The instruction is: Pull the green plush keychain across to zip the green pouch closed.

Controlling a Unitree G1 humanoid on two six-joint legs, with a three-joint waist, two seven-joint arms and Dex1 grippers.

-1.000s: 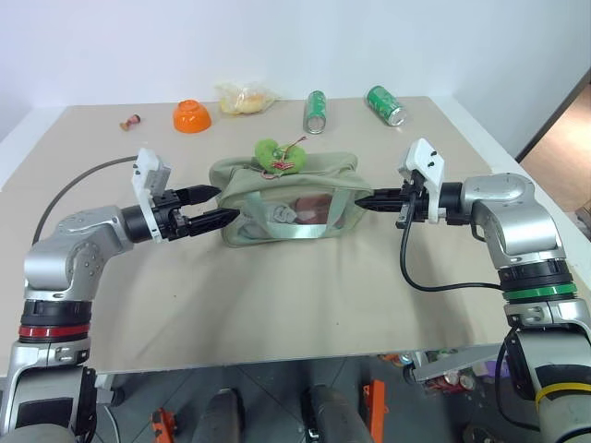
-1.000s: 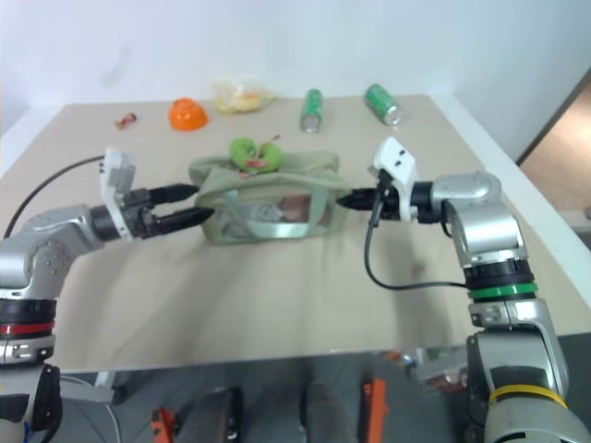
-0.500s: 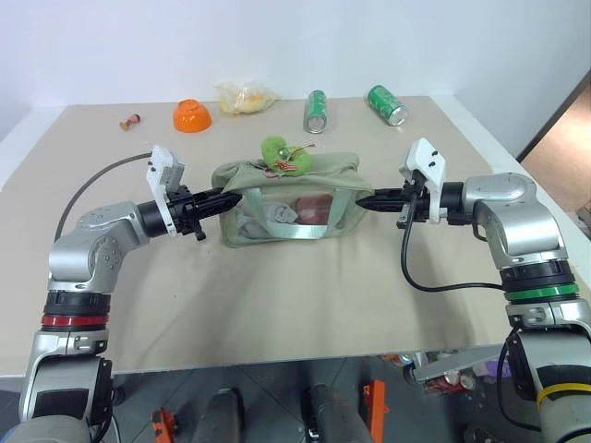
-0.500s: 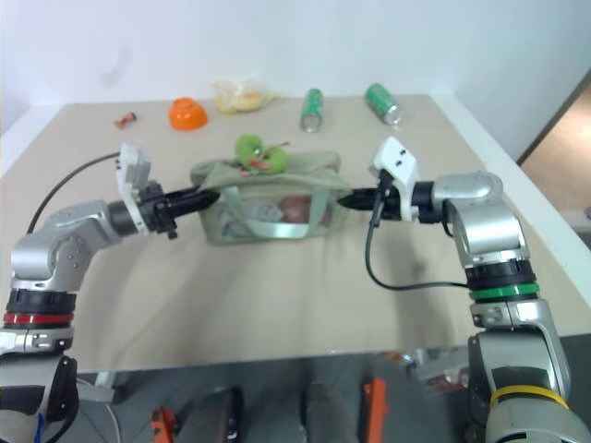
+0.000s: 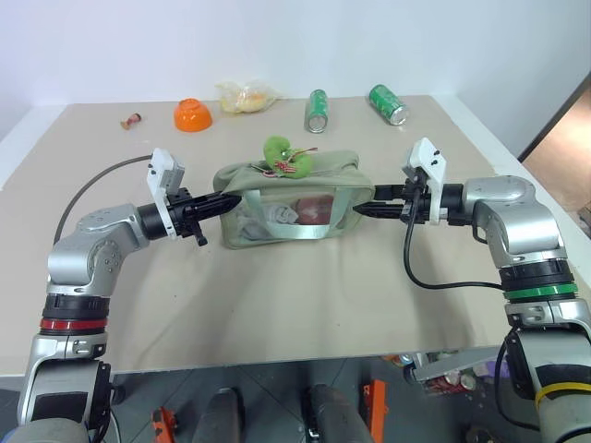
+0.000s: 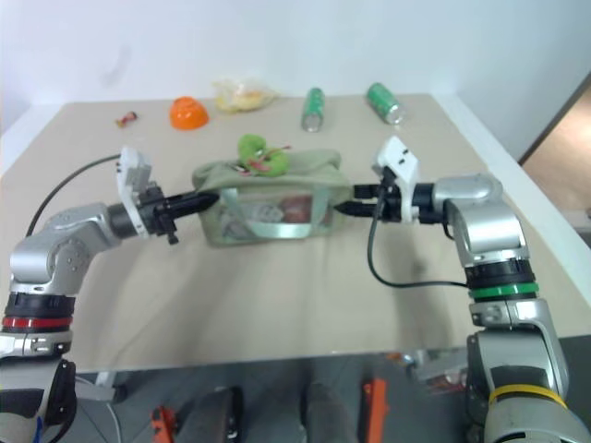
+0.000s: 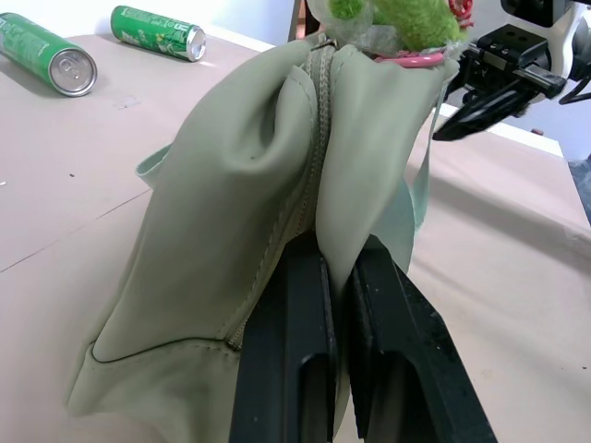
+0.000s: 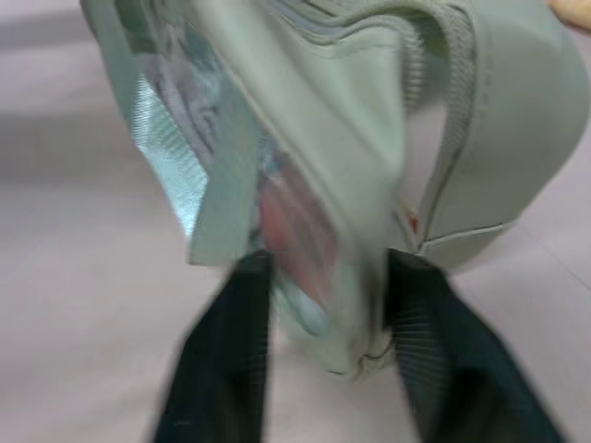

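Note:
The green pouch (image 5: 286,208) lies mid-table, its clear window side facing me. The green plush keychain (image 5: 277,154) rests on its top near the middle, with red marks and a thin cord. My left gripper (image 5: 226,200) is shut on the pouch's left end; the left wrist view shows its fingers (image 7: 295,314) pinching a fold of fabric beside the zipper seam. My right gripper (image 5: 365,205) is open at the pouch's right end. In the right wrist view its two fingers (image 8: 245,305) stand on either side of the pouch's corner (image 8: 369,138), apart from each other.
Along the far side of the table are an orange bowl (image 5: 192,115), a crumpled plastic bag (image 5: 245,96), two green cans (image 5: 316,111) (image 5: 386,104) and a small red-and-tan item (image 5: 130,120). The table's right edge (image 5: 517,175) runs close to my right arm.
My left gripper, open a second ago, has shut on the pouch's left end. My right gripper, shut at the right end until half a second ago, has opened.

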